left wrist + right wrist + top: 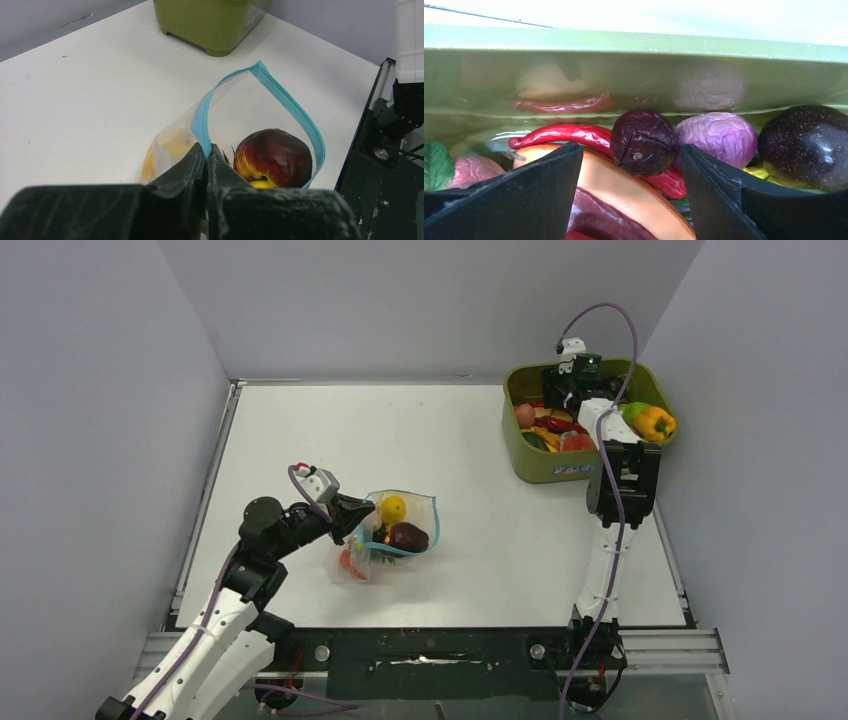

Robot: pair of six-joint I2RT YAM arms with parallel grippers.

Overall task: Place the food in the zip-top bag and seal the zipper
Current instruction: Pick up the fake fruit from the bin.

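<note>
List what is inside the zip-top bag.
Inside the zip-top bag: a dark maroon fruit, a yellow piece, something red. The left gripper hides anything deeper.

overhead looks down from behind; wrist cameras sit close (bag (424, 506) and tub (545, 468) shared).

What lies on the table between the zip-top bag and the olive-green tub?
Nothing: the top external view shows only bare white table between the zip-top bag and the tub.
</note>
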